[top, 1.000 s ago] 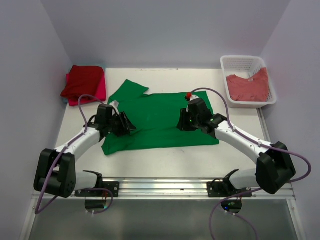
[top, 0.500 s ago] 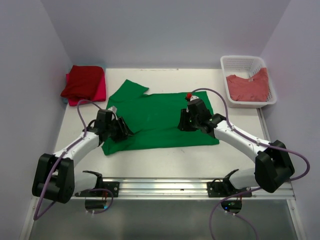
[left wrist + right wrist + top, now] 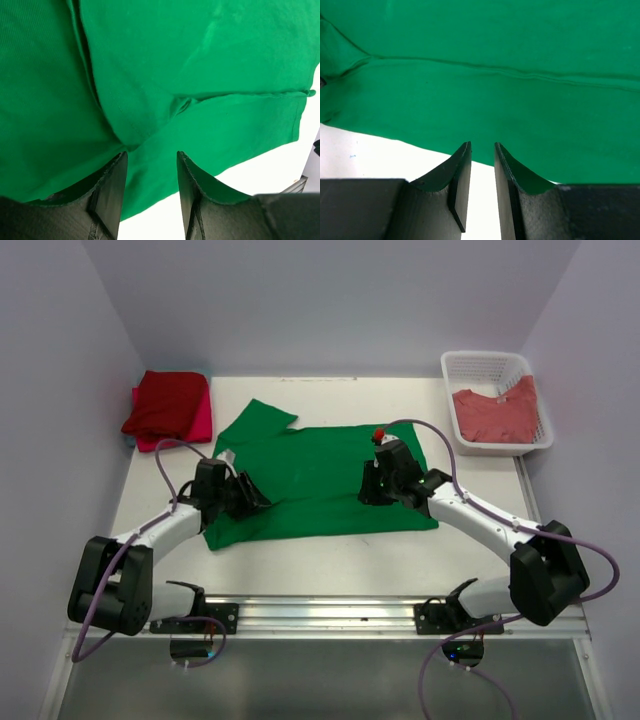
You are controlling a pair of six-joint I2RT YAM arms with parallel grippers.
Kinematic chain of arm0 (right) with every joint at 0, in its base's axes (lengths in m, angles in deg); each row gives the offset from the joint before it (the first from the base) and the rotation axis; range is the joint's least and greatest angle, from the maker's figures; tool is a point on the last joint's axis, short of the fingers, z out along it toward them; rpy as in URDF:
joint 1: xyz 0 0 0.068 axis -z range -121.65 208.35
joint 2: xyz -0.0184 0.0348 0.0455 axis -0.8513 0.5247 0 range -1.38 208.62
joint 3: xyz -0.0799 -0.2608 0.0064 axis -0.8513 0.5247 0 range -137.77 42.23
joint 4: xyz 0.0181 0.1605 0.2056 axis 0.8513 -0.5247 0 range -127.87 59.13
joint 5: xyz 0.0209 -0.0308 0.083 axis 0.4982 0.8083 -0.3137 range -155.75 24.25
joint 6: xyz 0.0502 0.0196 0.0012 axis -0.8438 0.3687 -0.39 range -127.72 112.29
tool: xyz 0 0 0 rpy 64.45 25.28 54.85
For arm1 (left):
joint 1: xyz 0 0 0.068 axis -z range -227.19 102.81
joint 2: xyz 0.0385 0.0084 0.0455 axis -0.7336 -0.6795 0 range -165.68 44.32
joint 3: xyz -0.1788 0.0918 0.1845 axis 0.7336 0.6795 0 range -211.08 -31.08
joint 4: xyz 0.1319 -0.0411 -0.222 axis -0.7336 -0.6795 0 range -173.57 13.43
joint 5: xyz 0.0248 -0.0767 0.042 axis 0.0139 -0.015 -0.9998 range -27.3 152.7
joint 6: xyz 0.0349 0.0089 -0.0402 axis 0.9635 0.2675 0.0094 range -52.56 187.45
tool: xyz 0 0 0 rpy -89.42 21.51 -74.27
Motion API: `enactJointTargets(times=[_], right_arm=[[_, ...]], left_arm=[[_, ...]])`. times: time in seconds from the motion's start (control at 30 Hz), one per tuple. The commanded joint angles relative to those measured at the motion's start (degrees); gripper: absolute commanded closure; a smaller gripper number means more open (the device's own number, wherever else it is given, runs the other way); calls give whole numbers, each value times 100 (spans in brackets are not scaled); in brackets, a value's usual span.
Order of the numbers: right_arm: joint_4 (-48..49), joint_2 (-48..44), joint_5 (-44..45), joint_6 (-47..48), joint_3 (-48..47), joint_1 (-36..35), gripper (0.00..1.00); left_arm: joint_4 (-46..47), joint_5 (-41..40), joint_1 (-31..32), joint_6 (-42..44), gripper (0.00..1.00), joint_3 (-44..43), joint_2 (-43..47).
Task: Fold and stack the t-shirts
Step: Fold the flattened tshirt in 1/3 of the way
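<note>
A bright green t-shirt [image 3: 310, 475] lies spread flat in the middle of the table, one sleeve sticking out toward the back left. My left gripper [image 3: 252, 496] hovers low over its left part near the front hem, jaws open, with only cloth [image 3: 200, 60] and bare table showing between them [image 3: 150, 156]. My right gripper [image 3: 368, 486] sits over the shirt's right part. Its jaws stand a narrow gap apart [image 3: 482, 146] with nothing in the gap, above the green hem [image 3: 495, 100]. Red and pink folded t-shirts [image 3: 166, 406] are stacked at the back left.
A white lattice basket [image 3: 478, 364] at the back right holds a salmon-red t-shirt [image 3: 495, 414]. Grey walls close in the table on three sides. A metal rail [image 3: 330, 612] runs along the near edge between the arm bases.
The left gripper dipped toward the front edge and came slightly back. Both grippers' jaws have narrowed a little. The green shirt lies as before.
</note>
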Motion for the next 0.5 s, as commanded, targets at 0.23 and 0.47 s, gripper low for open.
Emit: enactJointTargets(times=[0.23, 0.47], right_arm=[[-60, -199, 202, -50, 49, -6, 71], [-52, -190, 202, -68, 93, -15, 72]], left_arm=[[207, -209, 34, -17, 54, -112, -304], [39, -447, 43, 0, 56, -165, -225]])
